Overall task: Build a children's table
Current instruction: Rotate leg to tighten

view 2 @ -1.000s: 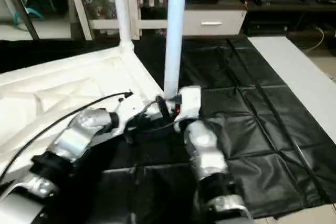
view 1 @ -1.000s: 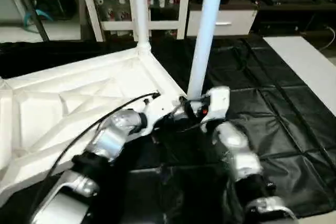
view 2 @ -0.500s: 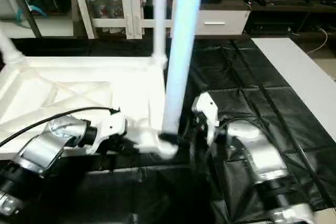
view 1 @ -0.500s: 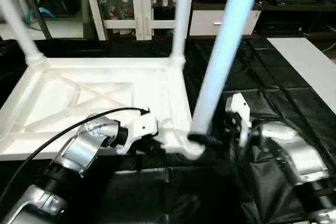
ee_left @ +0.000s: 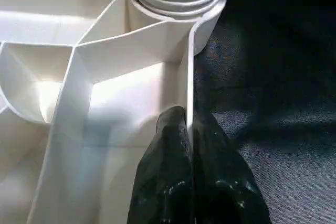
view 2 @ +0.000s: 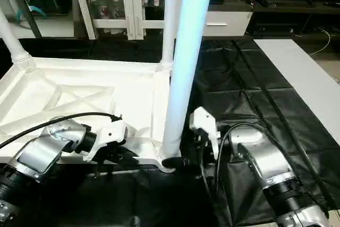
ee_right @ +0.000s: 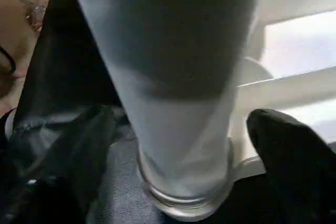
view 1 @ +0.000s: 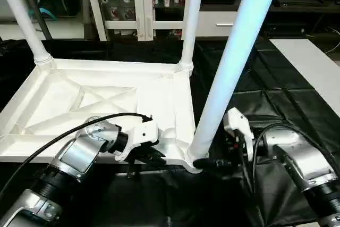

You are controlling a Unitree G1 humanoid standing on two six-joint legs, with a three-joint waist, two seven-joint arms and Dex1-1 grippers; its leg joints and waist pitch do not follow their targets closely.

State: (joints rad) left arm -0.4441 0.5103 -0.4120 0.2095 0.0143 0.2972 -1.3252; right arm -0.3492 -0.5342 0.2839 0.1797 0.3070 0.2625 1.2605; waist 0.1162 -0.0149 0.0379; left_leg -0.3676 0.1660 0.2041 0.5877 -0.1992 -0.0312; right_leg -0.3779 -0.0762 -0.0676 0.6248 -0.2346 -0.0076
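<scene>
The left gripper (ee_left: 190,129) has its fingers (ee_left: 168,145) pinched onto the thin rim wall of the tabletop (view 1: 95,99), just beside the near corner socket. The right gripper (ee_right: 184,145) stands with fingers (ee_right: 283,145) spread wide either side of the near leg (view 1: 228,67), which stands upright in that socket. The upturned tabletop lies on a black sheet (view 1: 276,99).

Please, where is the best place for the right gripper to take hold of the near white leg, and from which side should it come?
Probably low on the near leg, just above its corner socket, coming level from the robot's right. The tube stands upright there, and the right gripper has a finger on each side of it.
</scene>
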